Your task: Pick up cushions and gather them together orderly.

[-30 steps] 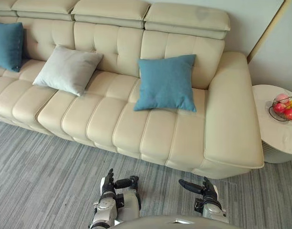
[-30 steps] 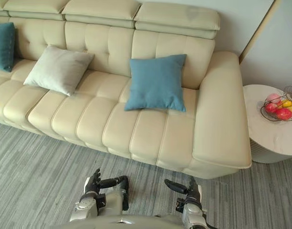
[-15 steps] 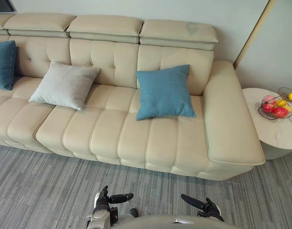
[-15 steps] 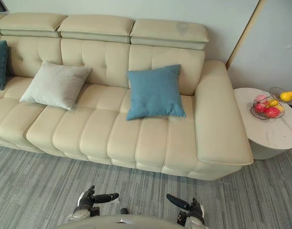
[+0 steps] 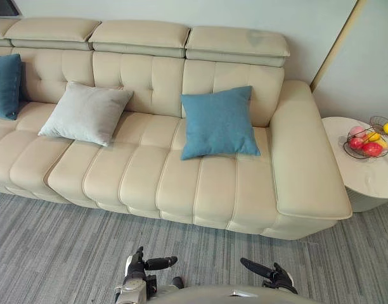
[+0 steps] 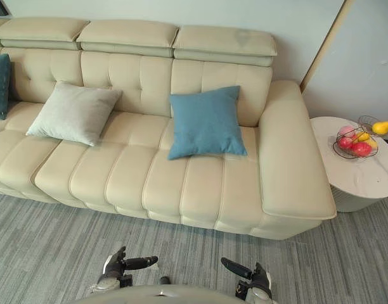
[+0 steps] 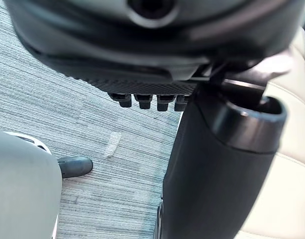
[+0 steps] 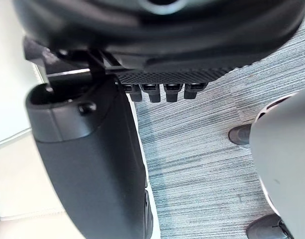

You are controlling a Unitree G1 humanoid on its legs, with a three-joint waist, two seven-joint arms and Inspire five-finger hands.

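Left hand (image 5: 136, 266) and right hand (image 5: 279, 277) hang released, empty, low over the floor (image 5: 54, 253): approach posture, I judge. Blue cushion (image 5: 219, 122), grey cushion (image 5: 86, 113) and second blue cushion (image 5: 5, 85) lie well ahead, scattered on the sofa (image 5: 181, 180); 0 gathered.

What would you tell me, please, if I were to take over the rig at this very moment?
Left hand: open, holding nothing, low over the carpet in front of the sofa.
Right hand: open and empty, beside it.
Cushions: all three lie on the sofa, apart from one another. The blue cushion leans on the backrest near the armrest end, the grey cushion lies further left, and the second blue cushion is at the far left.
Done: nothing gathered yet.
Left: pick up each cushion and set them together in a neat row.
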